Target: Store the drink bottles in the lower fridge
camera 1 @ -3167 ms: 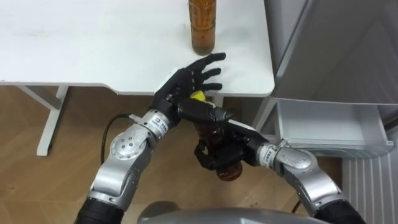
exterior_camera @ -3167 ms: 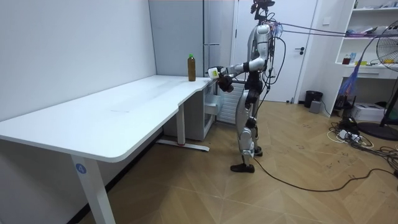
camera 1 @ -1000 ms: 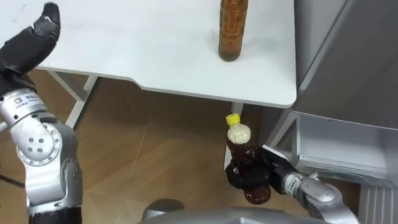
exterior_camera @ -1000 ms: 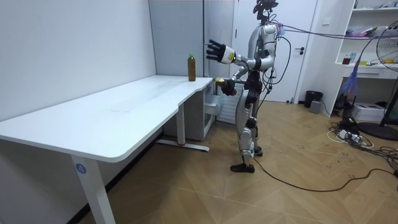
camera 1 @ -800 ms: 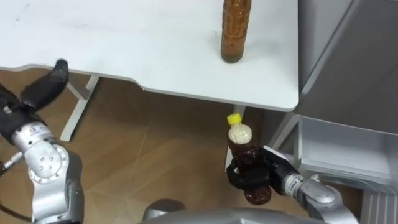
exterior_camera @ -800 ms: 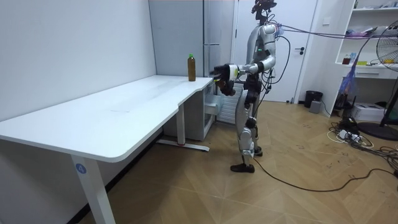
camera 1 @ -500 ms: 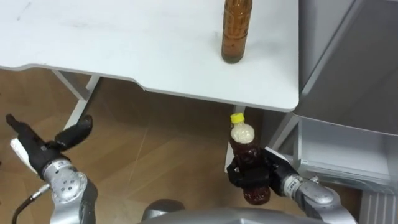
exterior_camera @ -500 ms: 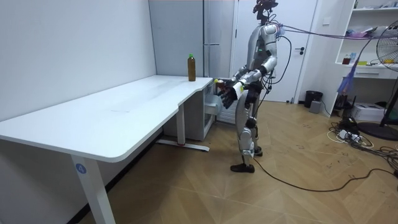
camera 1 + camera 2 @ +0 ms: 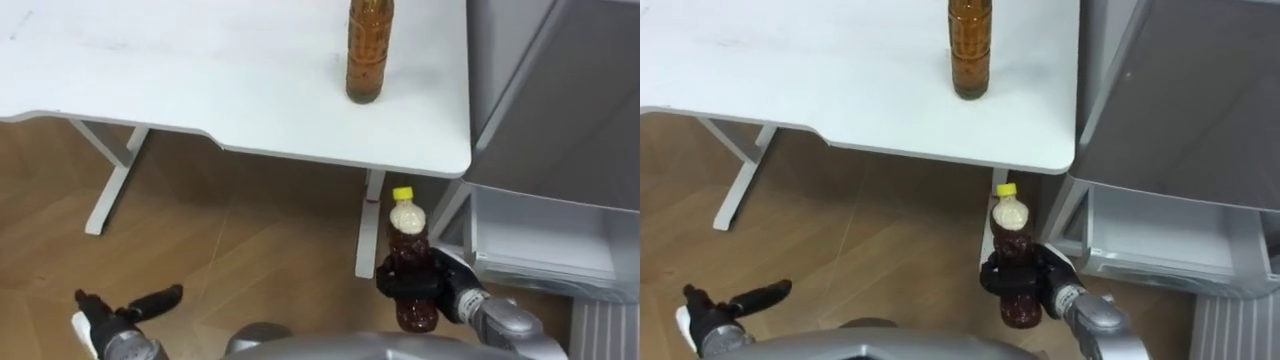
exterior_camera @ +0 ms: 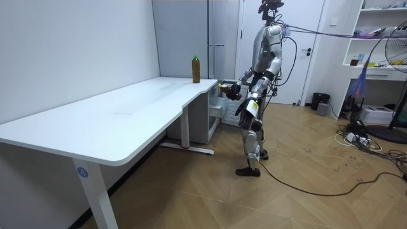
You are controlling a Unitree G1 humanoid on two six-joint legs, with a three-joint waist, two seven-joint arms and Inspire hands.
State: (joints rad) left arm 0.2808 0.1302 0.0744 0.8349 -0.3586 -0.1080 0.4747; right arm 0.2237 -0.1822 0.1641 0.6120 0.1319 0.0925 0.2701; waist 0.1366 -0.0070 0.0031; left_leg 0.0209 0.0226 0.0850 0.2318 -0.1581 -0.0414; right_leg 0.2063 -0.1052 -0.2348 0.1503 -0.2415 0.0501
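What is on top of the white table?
One brown bottle stands upright near the white table's right end, beside the fridge; its cap is cut off in the eye views. The other bottle is off it, in the right hand.

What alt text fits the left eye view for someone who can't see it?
The right hand grips an upright yellow-capped bottle below the table edge, beside the open fridge drawer. A second bottle stands on the table; the left hand hangs open, low at left.
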